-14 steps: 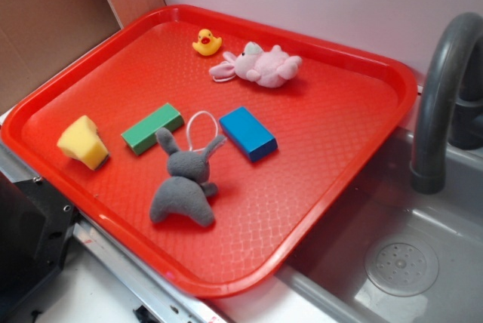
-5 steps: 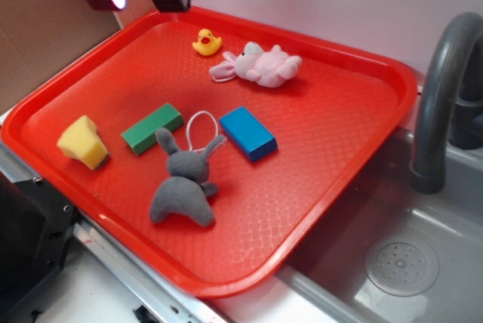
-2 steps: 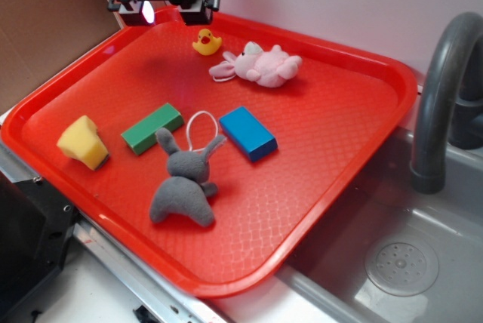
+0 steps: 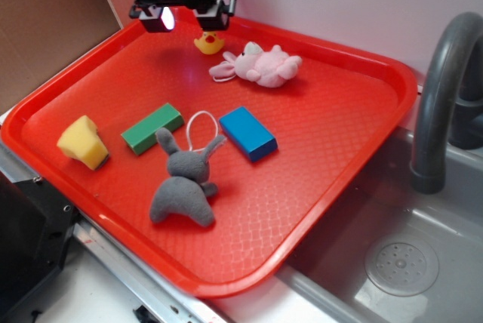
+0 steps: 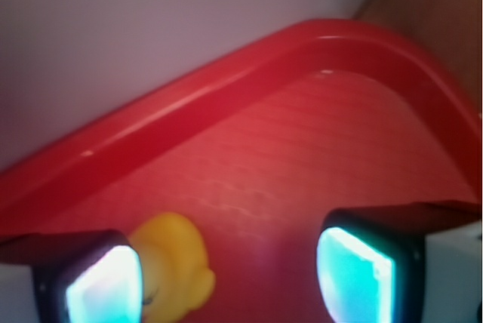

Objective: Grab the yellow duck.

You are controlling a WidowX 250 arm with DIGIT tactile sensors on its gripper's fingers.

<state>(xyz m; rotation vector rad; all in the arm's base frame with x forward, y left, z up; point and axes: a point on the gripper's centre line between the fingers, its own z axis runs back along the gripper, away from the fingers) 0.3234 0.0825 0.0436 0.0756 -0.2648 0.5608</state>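
Note:
The yellow duck point(image 4: 209, 43) sits on the red tray point(image 4: 324, 149) near its far corner. In the exterior view its top is partly hidden by my gripper point(image 4: 186, 16), which hovers just above it, slightly to its left. The jaws stand wide open and empty. In the wrist view the duck point(image 5: 173, 266) lies between the fingers, close against the left fingertip point(image 5: 102, 289) and well apart from the right one; my gripper point(image 5: 230, 278) is centred over bare tray to the duck's right.
A pink plush animal point(image 4: 260, 65) lies just right of the duck. A blue block point(image 4: 247, 133), green block point(image 4: 152, 127), grey plush rabbit point(image 4: 185, 179) and pale-yellow sponge point(image 4: 83, 142) lie nearer. The tray rim point(image 5: 189, 104) and wall are just behind. A sink with faucet point(image 4: 438, 104) is right.
My gripper has come in from the upper left and moved right and down, from beside the tray's far corner to just above the duck. The duck has shifted slightly to the right; the other objects have not moved.

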